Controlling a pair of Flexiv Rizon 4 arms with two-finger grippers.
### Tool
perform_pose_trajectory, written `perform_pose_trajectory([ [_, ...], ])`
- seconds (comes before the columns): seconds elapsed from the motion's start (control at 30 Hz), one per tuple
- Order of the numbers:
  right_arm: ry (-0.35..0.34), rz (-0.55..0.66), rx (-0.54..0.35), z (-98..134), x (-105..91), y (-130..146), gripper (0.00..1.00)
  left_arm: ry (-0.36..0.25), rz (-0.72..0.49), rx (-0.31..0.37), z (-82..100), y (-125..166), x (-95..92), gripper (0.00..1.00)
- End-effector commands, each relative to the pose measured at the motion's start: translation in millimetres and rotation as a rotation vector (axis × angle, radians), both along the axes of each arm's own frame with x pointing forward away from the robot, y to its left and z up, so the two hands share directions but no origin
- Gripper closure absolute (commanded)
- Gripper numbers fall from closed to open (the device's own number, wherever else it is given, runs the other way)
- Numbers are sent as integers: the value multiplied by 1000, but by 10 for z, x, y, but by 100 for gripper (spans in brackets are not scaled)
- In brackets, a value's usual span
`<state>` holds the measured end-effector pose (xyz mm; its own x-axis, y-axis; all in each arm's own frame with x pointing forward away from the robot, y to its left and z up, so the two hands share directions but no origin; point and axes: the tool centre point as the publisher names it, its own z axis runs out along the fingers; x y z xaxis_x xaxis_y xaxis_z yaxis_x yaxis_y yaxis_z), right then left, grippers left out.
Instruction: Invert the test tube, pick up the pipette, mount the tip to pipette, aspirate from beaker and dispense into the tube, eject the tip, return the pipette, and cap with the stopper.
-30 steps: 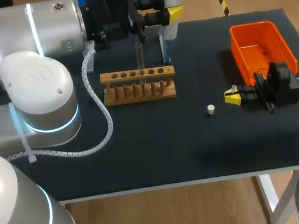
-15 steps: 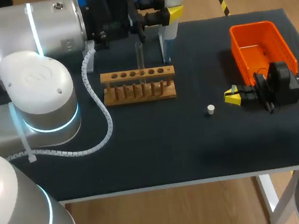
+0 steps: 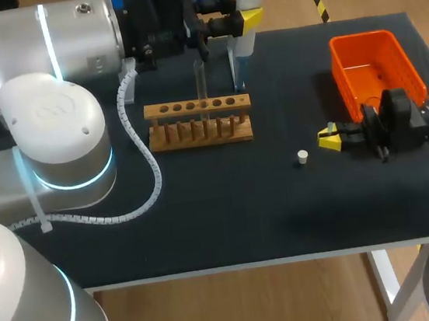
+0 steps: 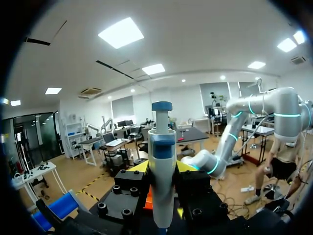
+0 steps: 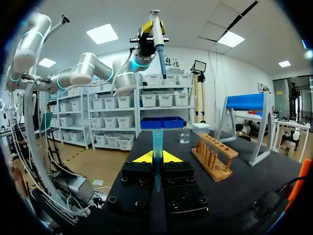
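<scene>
Dark tabletop (image 3: pixel 207 224) carries a wooden tube rack (image 3: pixel 199 122) near its far edge. Beyond it, the left end effector (image 3: pixel 244 6) clamps an upright white pipette with blue plunger cap (image 4: pixel 162 147). Near the right edge, the right end effector (image 3: pixel 329 138) pinches a translucent blue conical tip (image 5: pixel 157 142).

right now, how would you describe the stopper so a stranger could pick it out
On the black table, look between the wooden rack and the orange bin, toward the front edge. The stopper is the small white plug sitting alone there, the only loose white thing.
</scene>
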<state>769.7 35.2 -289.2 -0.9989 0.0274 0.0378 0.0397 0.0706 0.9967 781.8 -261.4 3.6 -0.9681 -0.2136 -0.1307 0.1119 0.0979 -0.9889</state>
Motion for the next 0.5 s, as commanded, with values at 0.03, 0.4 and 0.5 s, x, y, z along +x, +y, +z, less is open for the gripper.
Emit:
perform_pose_trajectory([
  [0.03,-4,-4,-7,18,23,137,100,1,-1,2,8,2,2,100],
  [0.4,-31,19,12,151,114,568,100,1,-1,2,8,2,2,100],
  [0.5,-37,26,20,186,121,685,100,1,-1,2,8,2,2,100],
])
